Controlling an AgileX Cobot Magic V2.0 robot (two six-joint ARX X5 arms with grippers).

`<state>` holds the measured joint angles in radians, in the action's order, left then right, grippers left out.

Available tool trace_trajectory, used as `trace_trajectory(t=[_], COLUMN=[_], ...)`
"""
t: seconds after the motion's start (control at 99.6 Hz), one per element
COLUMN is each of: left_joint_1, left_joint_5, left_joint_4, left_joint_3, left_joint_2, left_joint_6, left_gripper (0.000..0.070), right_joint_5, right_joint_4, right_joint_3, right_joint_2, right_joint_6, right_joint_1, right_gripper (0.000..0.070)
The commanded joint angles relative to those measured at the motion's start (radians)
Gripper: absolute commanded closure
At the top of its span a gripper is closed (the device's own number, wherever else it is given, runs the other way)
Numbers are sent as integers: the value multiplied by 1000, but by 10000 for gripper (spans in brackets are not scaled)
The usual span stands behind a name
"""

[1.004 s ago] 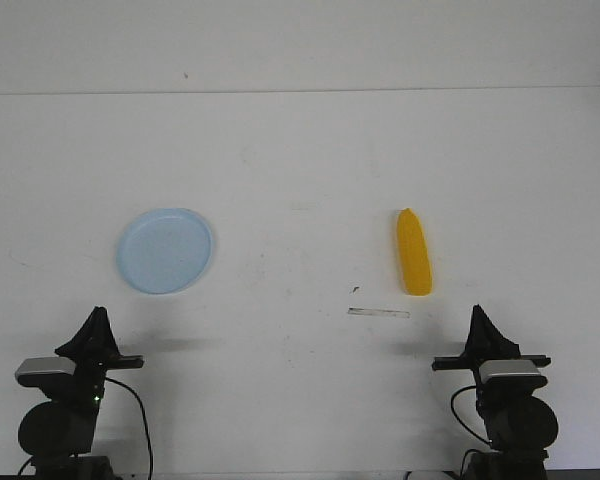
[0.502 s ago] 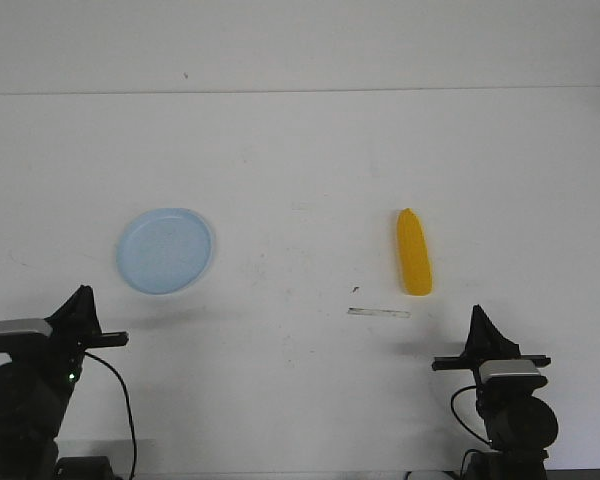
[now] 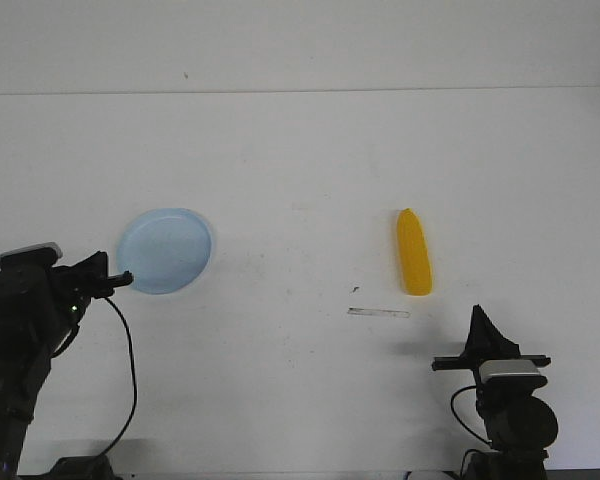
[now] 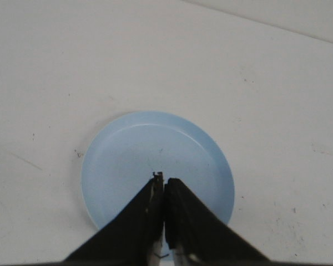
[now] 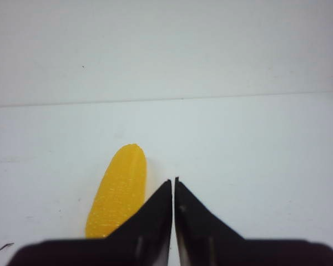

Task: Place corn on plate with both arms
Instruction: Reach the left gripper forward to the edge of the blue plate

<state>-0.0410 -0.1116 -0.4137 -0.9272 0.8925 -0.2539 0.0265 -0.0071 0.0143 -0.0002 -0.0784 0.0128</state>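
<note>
The pale-blue plate (image 3: 166,250) lies empty on the white table at the left; it also shows in the left wrist view (image 4: 155,160). The yellow corn (image 3: 414,252) lies on the table right of centre, apart from the plate, and shows in the right wrist view (image 5: 117,191). My left gripper (image 3: 123,279) is raised at the plate's near-left rim, shut and empty; in its wrist view its tips (image 4: 164,181) hang over the plate. My right gripper (image 3: 477,316) rests low near the front edge, shut and empty, just nearer than the corn (image 5: 173,182).
A thin pale strip (image 3: 379,313) and a small dark speck (image 3: 354,289) lie on the table just in front of the corn. The table's far edge (image 3: 300,92) meets a plain wall.
My left arm has lifted and swung left, then forward, bringing its gripper up to the plate's near-left rim. The right arm, corn and plate have not moved.
</note>
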Motion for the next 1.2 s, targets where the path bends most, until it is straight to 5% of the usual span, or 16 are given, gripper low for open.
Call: trace_trajectory(t=[0.0, 0.371, 0.632, 0.753, 0.954, 1.195], left_joint_1=[-18, -160, -261, -295, -327, -332], left_joint_5=[-20, -116, -359, -391, -391, -392], left_joint_4=[-50, -370, -454, -454, -396, -327], left_joint_3=[-52, -251, -345, -388, -407, -407], left_joint_2=[51, 349, 577, 681, 782, 861], left_joint_6=[-29, 24, 151, 147, 135, 130], left_gripper=[699, 699, 699, 694, 407, 406], right_joint_5=[0, 0, 0, 0, 0, 0], right_joint_4=[14, 14, 14, 14, 14, 14], right_joint_3=[-2, -2, -2, -2, -2, -2], right_joint_2=[2, 2, 2, 2, 2, 2], right_joint_6=[0, 0, 0, 0, 0, 0], right_joint_1=[0, 0, 0, 0, 0, 0], right_gripper=[691, 691, 691, 691, 691, 691])
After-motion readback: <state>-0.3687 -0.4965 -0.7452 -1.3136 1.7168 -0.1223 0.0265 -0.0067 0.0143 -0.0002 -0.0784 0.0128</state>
